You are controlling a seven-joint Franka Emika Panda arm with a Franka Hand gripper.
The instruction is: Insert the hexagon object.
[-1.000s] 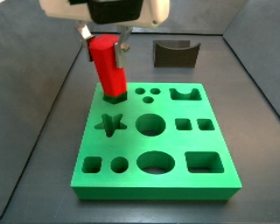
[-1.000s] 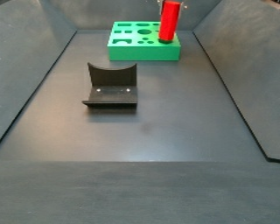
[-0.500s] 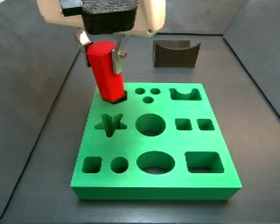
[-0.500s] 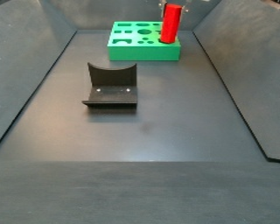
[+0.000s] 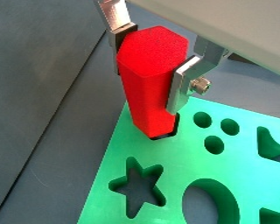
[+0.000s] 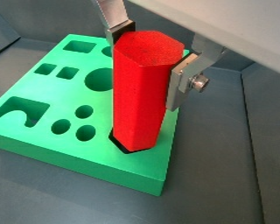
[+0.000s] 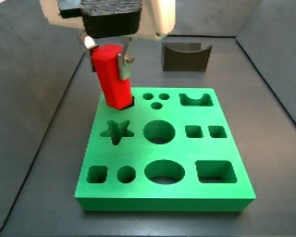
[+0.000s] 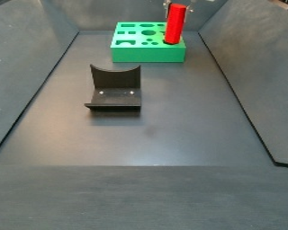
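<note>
At the upper left of a side view I had the gripper (image 7: 114, 46) over the board's (image 7: 176, 180) far left corner, its silver fingers (image 5: 187, 74) closed on the upper part of the peg (image 7: 111, 79). I held it high so the lower end stayed free to enter. The peg stood nearly upright, leaning slightly in that view, its foot at the mouth of the hexagonal hole (image 6: 133, 148) at the corner; both wrist views showed a dark rim of the hole around its base. I judged it not yet seated, its whole length above the board. Further right lay the other cut-outs, all empty. At the upper right, well apart from the board, stood the fixture (image 7: 184, 56), unused.
</note>
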